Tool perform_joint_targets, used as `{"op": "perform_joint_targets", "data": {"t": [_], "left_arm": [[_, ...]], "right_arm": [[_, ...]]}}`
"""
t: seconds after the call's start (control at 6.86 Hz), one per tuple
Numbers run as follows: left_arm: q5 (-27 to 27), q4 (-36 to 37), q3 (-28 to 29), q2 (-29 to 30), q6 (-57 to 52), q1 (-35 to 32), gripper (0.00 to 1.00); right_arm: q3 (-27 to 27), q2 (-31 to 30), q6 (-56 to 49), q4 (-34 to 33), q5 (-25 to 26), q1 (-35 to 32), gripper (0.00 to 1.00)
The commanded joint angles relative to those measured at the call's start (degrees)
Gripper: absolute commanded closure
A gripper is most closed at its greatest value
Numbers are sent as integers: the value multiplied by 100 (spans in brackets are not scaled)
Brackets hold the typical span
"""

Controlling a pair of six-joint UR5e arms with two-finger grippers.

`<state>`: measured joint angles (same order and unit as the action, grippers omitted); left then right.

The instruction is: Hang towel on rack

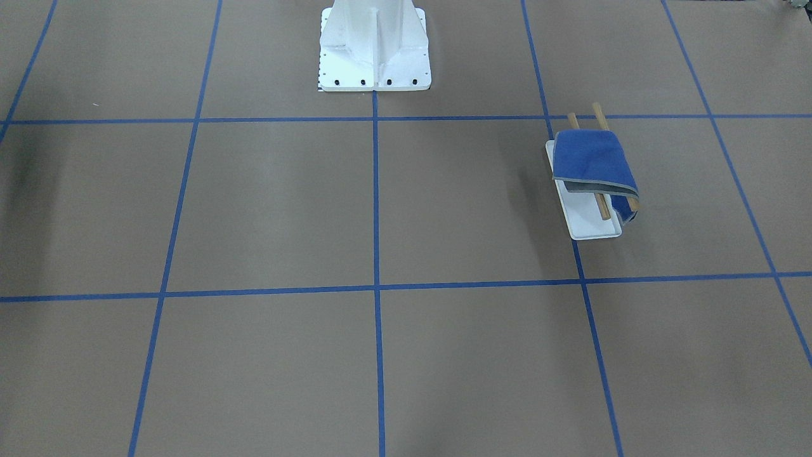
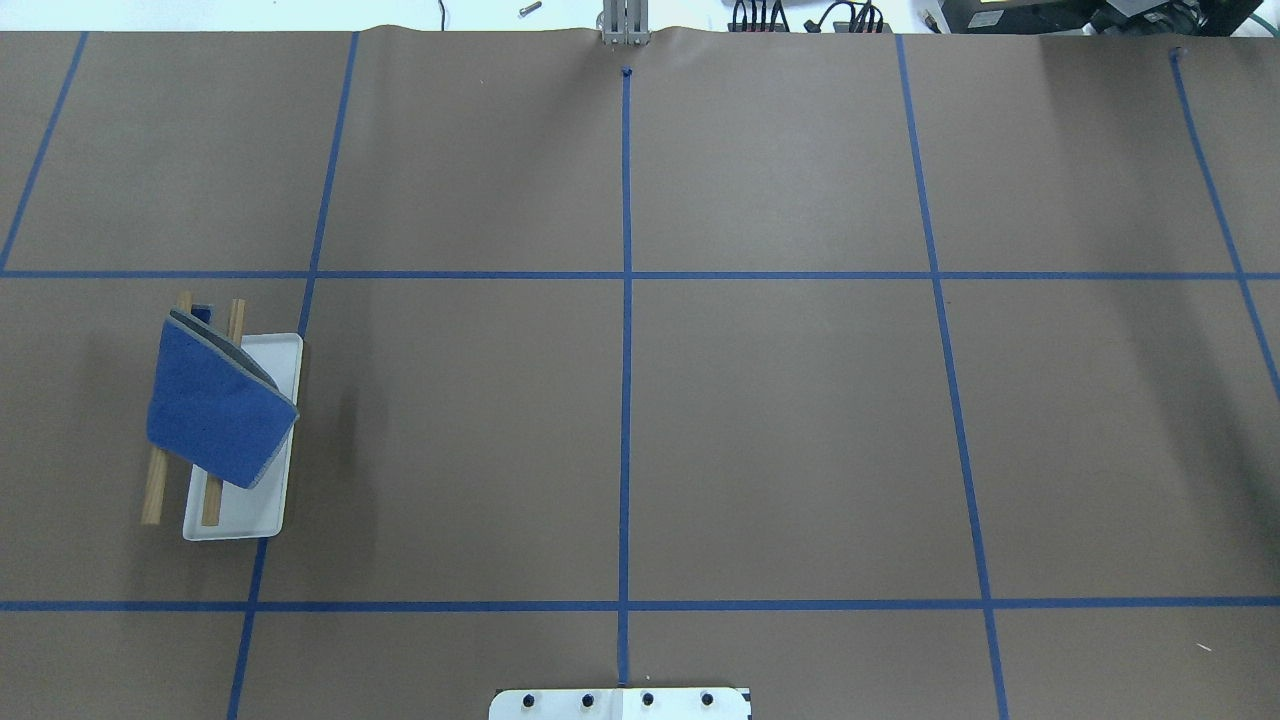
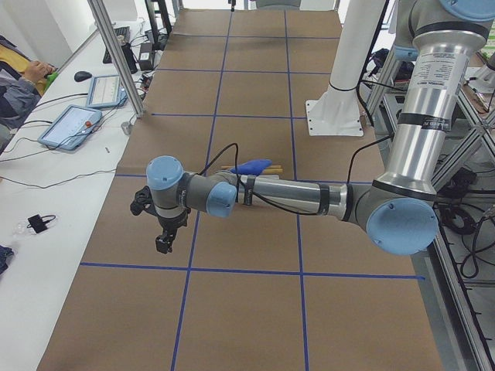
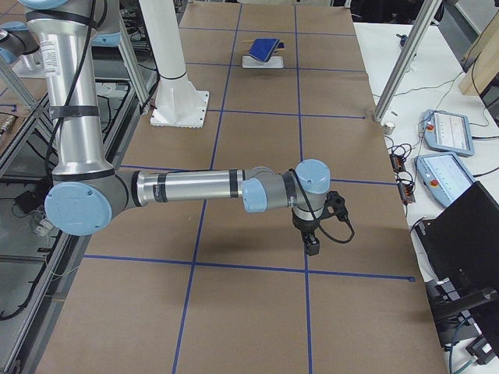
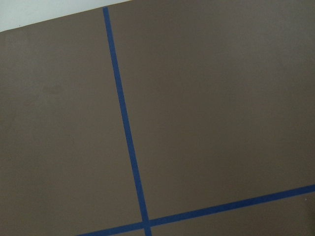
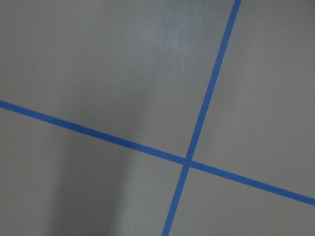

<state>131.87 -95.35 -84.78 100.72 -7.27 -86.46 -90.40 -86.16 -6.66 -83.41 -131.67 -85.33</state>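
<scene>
The royal-blue towel (image 2: 215, 405) with a grey stitched edge lies draped over the two tan wooden rods of the rack (image 2: 270, 440), whose white tray base stands on the table's left side. It also shows in the front-facing view, towel (image 1: 590, 158) over rack (image 1: 587, 222). In the exterior left view the towel (image 3: 251, 165) shows behind the near arm. In the exterior right view the towel (image 4: 265, 47) is far off. My left gripper (image 3: 164, 242) and right gripper (image 4: 312, 245) show only in the side views, both away from the rack; I cannot tell if they are open or shut.
The large white bolted pedestal (image 1: 374, 47) stands at the robot's side of the table. Blue tape lines cross the brown table cover. Tablets, cables and an operator's arm (image 3: 31, 73) are on the side bench. The wrist views show only table cover and tape.
</scene>
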Motion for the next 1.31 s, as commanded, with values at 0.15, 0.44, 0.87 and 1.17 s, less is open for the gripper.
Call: {"op": "perform_joint_targets", "data": {"t": [0.15,0.44,0.87,1.17], "left_arm": [[94,931,-346,-78,-135,-55,2],[146,922,-373,-70,-135,-55,2],[226,878,-451,-70,-30,-55,2],[340,869,-591,-131,-29,-55,2]], "right_arm": [[-48,-42,-72,-18,-148,-37,0],[-83,290,-90,-708,-148,-28,0],[-83,284,-99,-765,-183,-28,0],[-75,284,-99,-756,-175,-28,0]]}}
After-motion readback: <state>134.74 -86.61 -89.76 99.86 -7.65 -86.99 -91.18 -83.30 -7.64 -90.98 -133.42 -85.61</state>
